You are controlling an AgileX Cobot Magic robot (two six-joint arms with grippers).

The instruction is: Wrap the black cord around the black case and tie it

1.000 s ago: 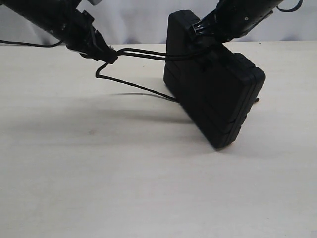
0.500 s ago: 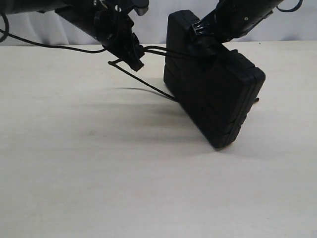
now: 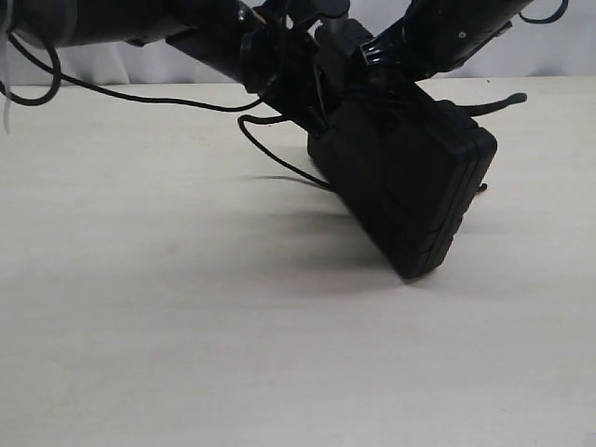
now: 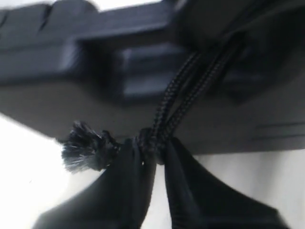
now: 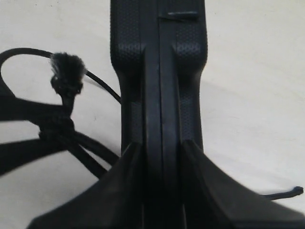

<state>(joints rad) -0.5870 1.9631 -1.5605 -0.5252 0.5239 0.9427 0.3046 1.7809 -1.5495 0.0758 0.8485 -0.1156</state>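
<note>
Black cord, thin and limp, runs doubled onto the flat matte black plastic case, tilted right of centre. The left hand pinches its knotted end and the right hand clamps the case. Tying seems unfinished.

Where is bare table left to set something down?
Free: the wide table front before the case, and the view's left below the cord loop. Crowded: the back, where the left gripper pinching cord and right gripper clamping the case meet.
</note>
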